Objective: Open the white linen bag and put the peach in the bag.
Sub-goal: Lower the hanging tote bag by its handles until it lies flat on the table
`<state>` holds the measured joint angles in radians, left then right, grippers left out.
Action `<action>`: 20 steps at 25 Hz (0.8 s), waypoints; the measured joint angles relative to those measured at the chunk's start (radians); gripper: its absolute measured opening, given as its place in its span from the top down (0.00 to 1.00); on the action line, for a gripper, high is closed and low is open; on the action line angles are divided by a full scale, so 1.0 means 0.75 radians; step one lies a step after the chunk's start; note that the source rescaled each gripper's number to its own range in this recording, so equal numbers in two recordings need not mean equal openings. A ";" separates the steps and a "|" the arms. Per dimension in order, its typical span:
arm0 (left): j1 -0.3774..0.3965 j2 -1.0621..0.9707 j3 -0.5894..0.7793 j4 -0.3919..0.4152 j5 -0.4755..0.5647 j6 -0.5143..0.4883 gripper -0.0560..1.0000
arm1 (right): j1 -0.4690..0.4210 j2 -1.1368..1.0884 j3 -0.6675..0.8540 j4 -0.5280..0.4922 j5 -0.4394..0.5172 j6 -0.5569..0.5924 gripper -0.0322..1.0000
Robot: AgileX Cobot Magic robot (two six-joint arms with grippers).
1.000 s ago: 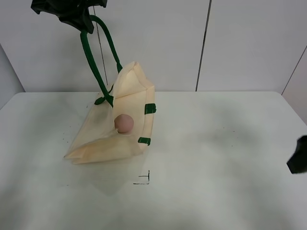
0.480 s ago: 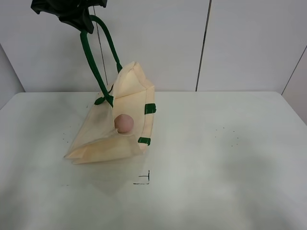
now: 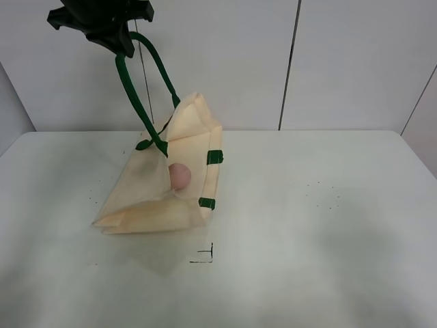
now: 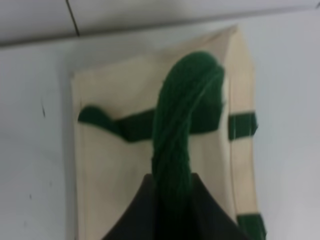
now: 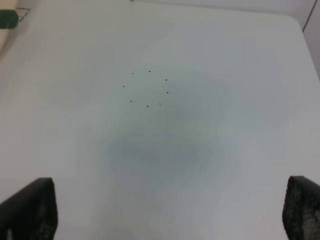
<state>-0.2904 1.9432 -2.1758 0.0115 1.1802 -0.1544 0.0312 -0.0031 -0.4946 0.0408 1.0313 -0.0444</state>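
A pale white desk point(image 3: 307, 239) fills the lower scene. Near its front middle sits a small black corner mark point(image 3: 205, 256). Further right lies a faint ring of tiny dark dots point(image 5: 147, 89). Behind stands a white panelled wall point(image 3: 225, 61) with a dark vertical seam point(image 3: 289, 65).

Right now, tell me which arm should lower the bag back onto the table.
Left. The left gripper is shut on the green strap handle, holding up the white linen bag with the peach inside; the right gripper hangs open over the table.
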 joint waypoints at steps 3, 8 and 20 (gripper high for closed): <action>0.000 0.044 0.096 -0.005 -0.032 0.000 0.95 | 0.000 0.000 0.000 -0.001 0.000 0.000 0.00; 0.000 0.217 0.226 -0.046 -0.118 0.000 0.95 | 0.000 0.000 0.000 -0.001 0.000 0.001 0.00; 0.000 0.445 0.250 -0.060 -0.157 0.006 0.06 | 0.000 0.000 0.000 -0.004 0.000 0.001 0.00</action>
<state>-0.2904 2.2773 -1.9886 -0.0338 1.0627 -0.1495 0.0312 -0.0031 -0.4946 0.0377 1.0313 -0.0437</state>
